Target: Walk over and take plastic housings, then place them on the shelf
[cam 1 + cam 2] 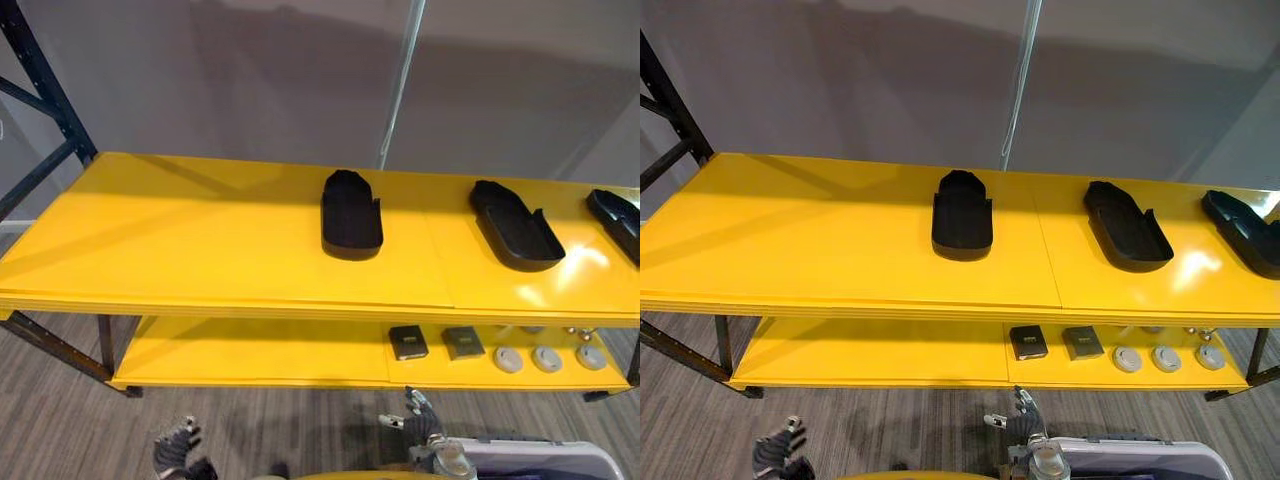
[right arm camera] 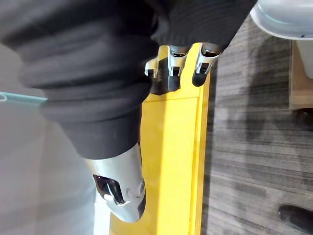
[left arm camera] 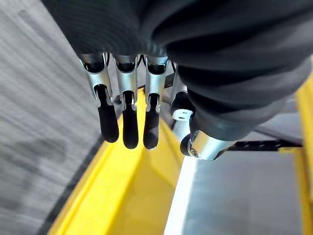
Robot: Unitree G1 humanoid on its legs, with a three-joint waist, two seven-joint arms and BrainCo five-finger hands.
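Note:
Three black plastic housings lie on the top board of the yellow shelf (image 1: 200, 240): one in the middle (image 1: 351, 215), one to its right (image 1: 515, 225), and one at the far right edge (image 1: 618, 220). All are open side up and well apart. My left hand (image 1: 175, 445) hangs low in front of the shelf, over the floor, fingers (image 3: 123, 122) straight and holding nothing. My right hand (image 1: 420, 420) is low on the right, fingers (image 2: 176, 73) relaxed and also holding nothing. Both hands are far below the housings.
The lower yellow board (image 1: 250, 350) carries two dark square parts (image 1: 408, 342) and several grey round discs (image 1: 546, 359) at its right end. A black rack upright (image 1: 45, 80) stands at the left. A light grey bin (image 1: 540, 462) sits by my right hand. A grey wall is behind.

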